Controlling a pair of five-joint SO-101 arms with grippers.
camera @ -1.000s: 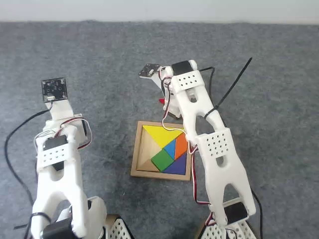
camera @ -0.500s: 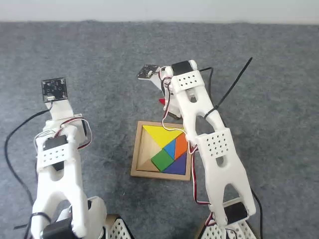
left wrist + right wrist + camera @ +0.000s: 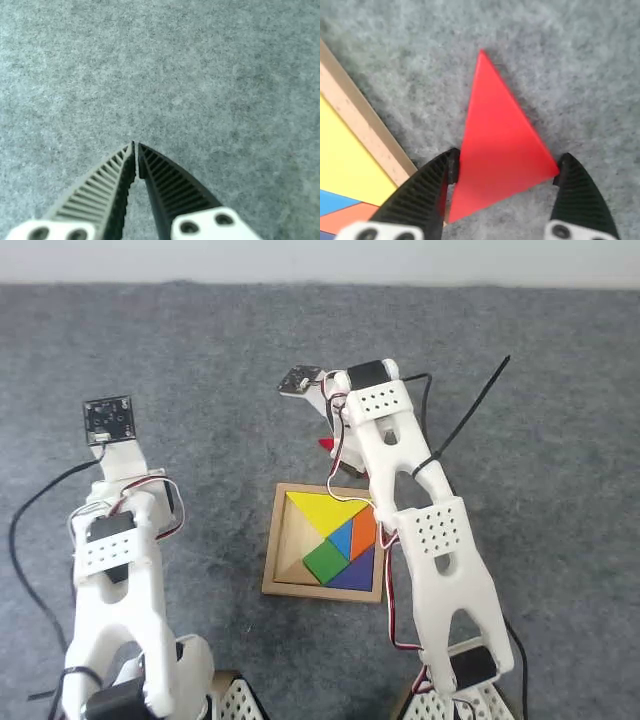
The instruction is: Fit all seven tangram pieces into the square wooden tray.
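Note:
The square wooden tray (image 3: 272, 552) lies mid-table and holds yellow (image 3: 325, 512), blue (image 3: 342, 538), orange (image 3: 364, 532), green (image 3: 325, 560) and purple (image 3: 355, 574) pieces; its left part is bare wood. Just beyond the tray's far edge lies a red triangle (image 3: 495, 140), of which a sliver (image 3: 325, 443) peeks out under the right arm. My right gripper (image 3: 507, 167) has a finger against each side of the triangle, beside the tray rim (image 3: 365, 130). My left gripper (image 3: 135, 146) is shut and empty over bare carpet at the left.
Grey carpet covers the whole table. A black cable (image 3: 465, 420) sticks out from the right arm toward the far right. A white wall edge runs along the back. Open carpet lies to the left of and behind the tray.
The right arm's wrist shifted very slightly near the red triangle. The left arm and the tray's pieces stayed as they were.

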